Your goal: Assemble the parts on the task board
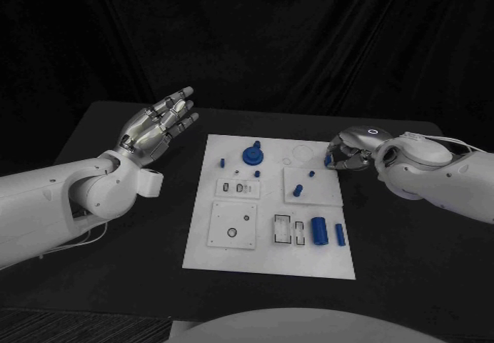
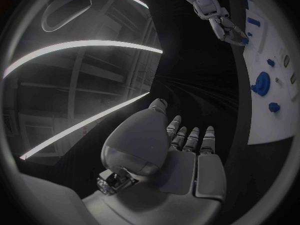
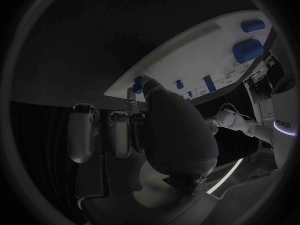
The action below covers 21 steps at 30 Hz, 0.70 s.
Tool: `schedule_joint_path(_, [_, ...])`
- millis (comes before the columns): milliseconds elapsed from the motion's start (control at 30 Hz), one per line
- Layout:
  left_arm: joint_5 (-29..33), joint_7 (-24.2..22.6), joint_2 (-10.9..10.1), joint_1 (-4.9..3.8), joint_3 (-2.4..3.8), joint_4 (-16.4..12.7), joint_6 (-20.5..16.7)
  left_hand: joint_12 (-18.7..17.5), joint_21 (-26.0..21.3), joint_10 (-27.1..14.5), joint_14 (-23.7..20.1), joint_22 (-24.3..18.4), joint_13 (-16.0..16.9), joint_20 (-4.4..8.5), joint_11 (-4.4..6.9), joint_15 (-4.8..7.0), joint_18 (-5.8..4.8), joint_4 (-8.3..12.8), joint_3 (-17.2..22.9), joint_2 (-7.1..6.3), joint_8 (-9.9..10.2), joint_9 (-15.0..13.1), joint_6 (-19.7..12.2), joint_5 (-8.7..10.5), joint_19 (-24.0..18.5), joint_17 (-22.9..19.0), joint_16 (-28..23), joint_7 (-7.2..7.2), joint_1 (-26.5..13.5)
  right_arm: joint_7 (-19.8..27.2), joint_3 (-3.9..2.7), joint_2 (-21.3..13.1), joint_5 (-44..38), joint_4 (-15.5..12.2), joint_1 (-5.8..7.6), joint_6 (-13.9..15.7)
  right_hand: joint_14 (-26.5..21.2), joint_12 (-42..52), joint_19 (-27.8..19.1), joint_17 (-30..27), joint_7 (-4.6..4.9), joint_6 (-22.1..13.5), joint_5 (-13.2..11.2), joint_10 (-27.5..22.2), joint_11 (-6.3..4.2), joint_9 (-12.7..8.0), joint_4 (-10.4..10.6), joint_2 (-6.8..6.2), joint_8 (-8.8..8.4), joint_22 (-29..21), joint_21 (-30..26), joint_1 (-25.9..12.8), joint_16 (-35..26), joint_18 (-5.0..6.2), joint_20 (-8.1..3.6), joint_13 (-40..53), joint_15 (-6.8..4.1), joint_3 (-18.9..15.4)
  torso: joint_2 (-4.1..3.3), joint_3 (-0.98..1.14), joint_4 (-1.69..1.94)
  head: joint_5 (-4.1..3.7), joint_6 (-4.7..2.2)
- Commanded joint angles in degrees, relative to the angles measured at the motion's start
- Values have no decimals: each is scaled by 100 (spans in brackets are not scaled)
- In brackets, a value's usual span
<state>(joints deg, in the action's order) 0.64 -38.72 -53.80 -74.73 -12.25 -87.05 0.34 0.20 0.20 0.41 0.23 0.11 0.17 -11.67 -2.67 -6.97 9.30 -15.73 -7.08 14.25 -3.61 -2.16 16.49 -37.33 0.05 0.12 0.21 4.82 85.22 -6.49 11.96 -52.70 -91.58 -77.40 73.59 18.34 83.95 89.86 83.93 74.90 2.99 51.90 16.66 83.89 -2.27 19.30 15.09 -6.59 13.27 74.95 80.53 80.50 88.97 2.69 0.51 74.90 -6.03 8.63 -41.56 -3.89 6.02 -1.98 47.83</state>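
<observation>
One blue part [image 1: 330,161] | pinched by right robot hand [image 1: 348,156] | board's far-right edge [image 1: 335,187]

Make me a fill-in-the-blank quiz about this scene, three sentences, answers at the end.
1. The left hand is raised off the table with its fingers apart, holding ____.
2. The right hand is at the ____ edge of the task board, as the head view shows it.
3. The small parts on the white task board, such as the large round part, are coloured ____.

Missing words: nothing; right; blue
</observation>
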Motion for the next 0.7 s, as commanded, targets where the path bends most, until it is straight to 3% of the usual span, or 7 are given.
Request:
schedule_joint_path(33, [-5, -52, 11, 7, 5, -6, 82, -8, -5, -2, -19, 3, -5, -38, -39, -38, -57, 5, 43, 12, -18, -4, 7, -27, 11, -8, -14, 21, 45, -71, -2, 4, -39, 6, -16, 47, 572, 14, 182, 1365, -10, 34, 59, 611, 26, 15, -28, 64, 40, 1208, -22, -10, -14, -43, 22, 1510, 21, 4, 0, -1, 2, -2, 0])
schedule_joint_path(700, [-5, -28, -2, 12, 5, -3, 85, -8, -5, -1, -19, 3, -5, -40, -43, -38, -55, 1, 55, 20, -15, -3, -3, -29, 11, -8, -14, 23, 48, -31, -2, -3, 62, -47, -16, 165, 572, 14, 176, 1363, -21, -11, 678, 611, 8, 183, -157, 201, 161, 1203, -45, -39, -13, -39, 12, 1510, 15, 68, 2, -1, 1, 8, 19])
